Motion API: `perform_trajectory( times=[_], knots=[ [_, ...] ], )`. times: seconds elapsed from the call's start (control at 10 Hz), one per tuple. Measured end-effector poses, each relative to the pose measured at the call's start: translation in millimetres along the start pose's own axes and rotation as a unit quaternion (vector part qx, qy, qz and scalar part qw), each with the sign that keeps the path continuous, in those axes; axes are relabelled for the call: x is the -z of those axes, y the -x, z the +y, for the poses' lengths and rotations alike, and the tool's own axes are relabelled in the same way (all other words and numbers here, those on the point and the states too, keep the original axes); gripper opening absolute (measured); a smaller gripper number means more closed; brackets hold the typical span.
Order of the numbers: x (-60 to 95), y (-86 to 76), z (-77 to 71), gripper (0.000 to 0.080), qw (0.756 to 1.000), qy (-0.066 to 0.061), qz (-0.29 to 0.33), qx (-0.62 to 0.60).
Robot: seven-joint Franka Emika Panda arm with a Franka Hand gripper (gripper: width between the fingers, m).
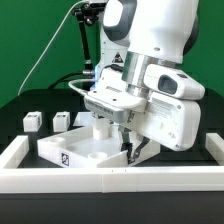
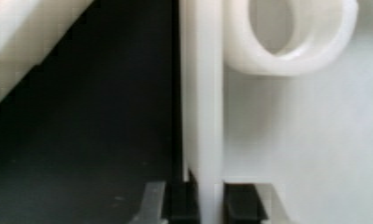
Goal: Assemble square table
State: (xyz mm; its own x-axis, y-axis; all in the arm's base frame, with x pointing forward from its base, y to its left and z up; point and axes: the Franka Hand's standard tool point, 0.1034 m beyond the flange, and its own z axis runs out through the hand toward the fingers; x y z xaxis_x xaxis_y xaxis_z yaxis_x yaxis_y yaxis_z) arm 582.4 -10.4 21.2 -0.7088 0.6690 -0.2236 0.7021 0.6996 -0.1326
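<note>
My end effector [image 2: 209,200] is clamped on the square tabletop [image 1: 75,150]. In the wrist view my two black fingertips [image 2: 174,200] pinch its thin raised edge [image 2: 204,110] from either side. That edge runs in a straight line directly away from them, with the dark surface [image 2: 94,150] on its outer side. A round corner socket [image 2: 289,40] sits on the slab just beside the edge, further along it. In the exterior view the tabletop lies flat, open side up, at about 7 o'clock from the frame's centre. I grip it at its 5 o'clock end, and it stretches from there toward 9 o'clock. Its side wall with the tag [image 1: 65,158] faces 6 o'clock. Small white legs [image 1: 62,120] stand apart from it at about 9 o'clock. The low white border wall [image 1: 110,182] runs along the 6 o'clock side, near the slab.
</note>
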Motion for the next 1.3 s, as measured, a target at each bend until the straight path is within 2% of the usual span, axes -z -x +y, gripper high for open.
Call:
perform_trajectory(
  times=[0.4,0.5,0.7,0.9,1.1,1.2,1.3],
  knots=[
    [-3.1,3.8,-7.0,0.0057,0.994,-0.009,-0.008,0.106],
    [-2.5,0.2,-9.0,0.0057,0.987,-0.025,-0.007,0.161],
    [4.8,-13.4,-0.2,0.0057,0.966,-0.040,-0.012,0.257],
    [0.4,-8.1,-5.2,0.0057,0.968,-0.034,-0.011,0.248],
    [-0.8,-7.3,-7.0,0.0057,0.969,-0.035,-0.010,0.245],
    [-2.4,-2.8,-11.0,0.0057,0.968,-0.018,-0.011,0.250],
    [-2.5,-1.0,-13.5,0.0057,0.964,-0.012,-0.012,0.264]
  ],
)
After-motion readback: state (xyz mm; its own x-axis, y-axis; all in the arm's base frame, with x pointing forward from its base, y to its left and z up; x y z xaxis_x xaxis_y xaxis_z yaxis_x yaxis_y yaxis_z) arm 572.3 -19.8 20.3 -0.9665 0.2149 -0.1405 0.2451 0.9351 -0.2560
